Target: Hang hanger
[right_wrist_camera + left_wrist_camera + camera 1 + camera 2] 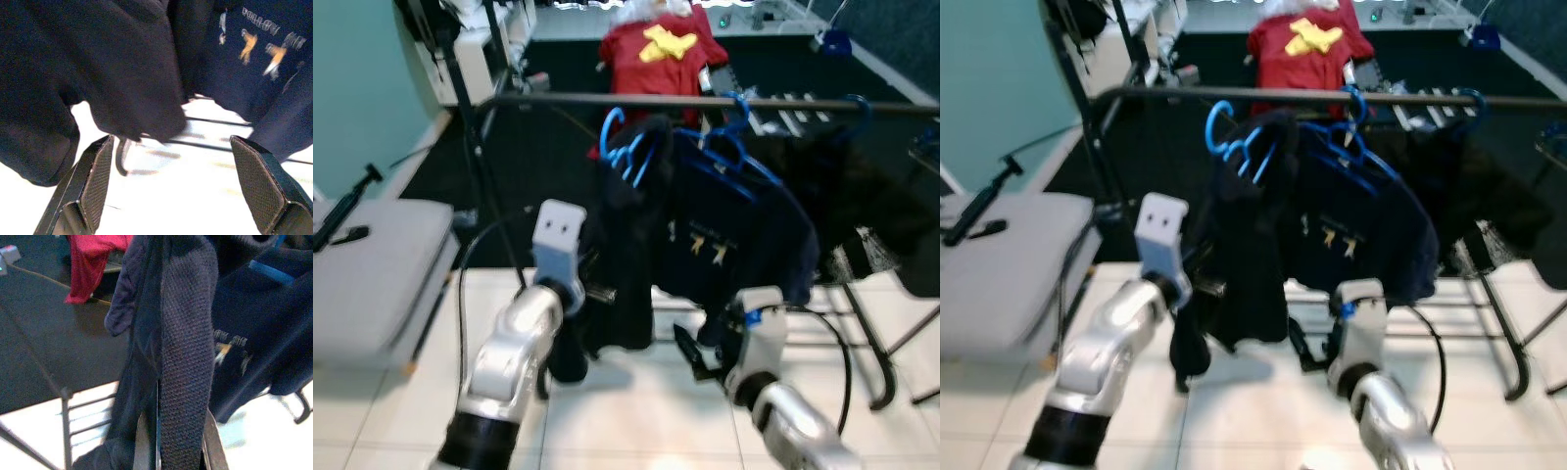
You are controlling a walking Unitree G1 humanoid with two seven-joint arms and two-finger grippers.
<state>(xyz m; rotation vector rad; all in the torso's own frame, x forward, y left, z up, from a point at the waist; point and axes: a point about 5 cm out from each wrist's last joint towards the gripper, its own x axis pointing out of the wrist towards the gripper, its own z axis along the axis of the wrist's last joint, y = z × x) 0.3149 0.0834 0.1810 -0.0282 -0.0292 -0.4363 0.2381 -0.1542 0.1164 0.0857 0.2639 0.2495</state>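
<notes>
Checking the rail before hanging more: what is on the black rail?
On the black rail hang blue hangers carrying dark garments. The garments cover the hangers' lower parts.

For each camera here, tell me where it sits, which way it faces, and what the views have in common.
Left eye view: on the head, looking forward and down at the clothes rail, blue hangers and dark navy garment; both silver arms show.
Right eye view: the same scene, slightly offset.
Left wrist view: looks along the left end effector, shut on a dark cloth strip.
Right wrist view: looks along the open right end effector under the dark clothes.
Shared: the navy garment's yellow print.
</notes>
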